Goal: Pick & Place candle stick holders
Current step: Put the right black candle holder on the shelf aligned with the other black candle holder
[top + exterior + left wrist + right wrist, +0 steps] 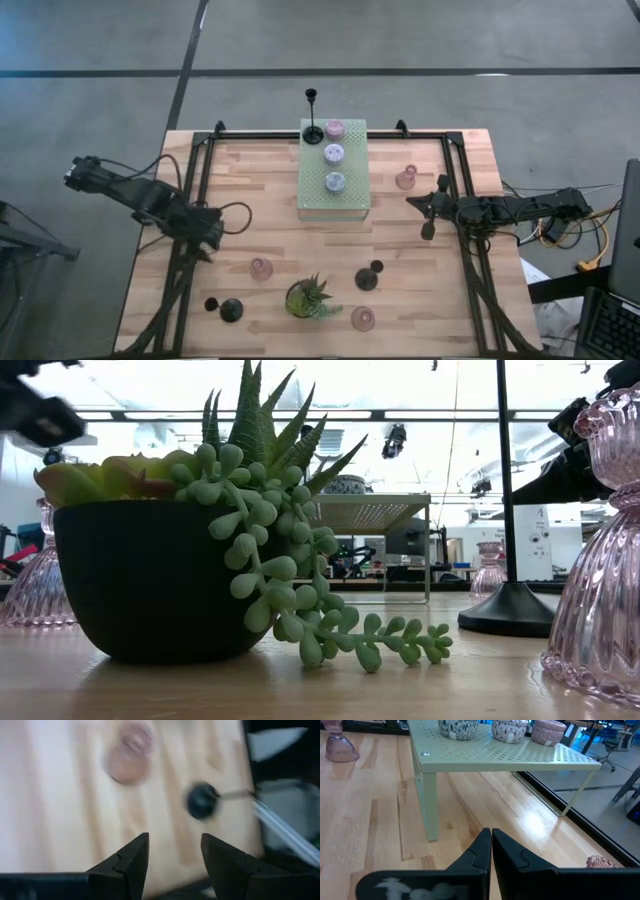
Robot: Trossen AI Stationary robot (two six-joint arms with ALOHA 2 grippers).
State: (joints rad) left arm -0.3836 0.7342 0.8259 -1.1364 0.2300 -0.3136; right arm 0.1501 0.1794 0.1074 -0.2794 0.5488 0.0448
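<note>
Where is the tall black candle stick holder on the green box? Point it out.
In the high view, the tall black candle stick holder stands on the far left corner of the pale green perforated box, beside the pink holder.

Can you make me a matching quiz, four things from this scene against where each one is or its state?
Things:
1. plant
2. tall black holder
3. right gripper
4. left gripper

Place or state:
A. shut
B. on the green box's far corner
C. open, holding nothing
D. near the table's front edge

Pairs: 1-D, 2-B, 3-A, 4-C
</note>
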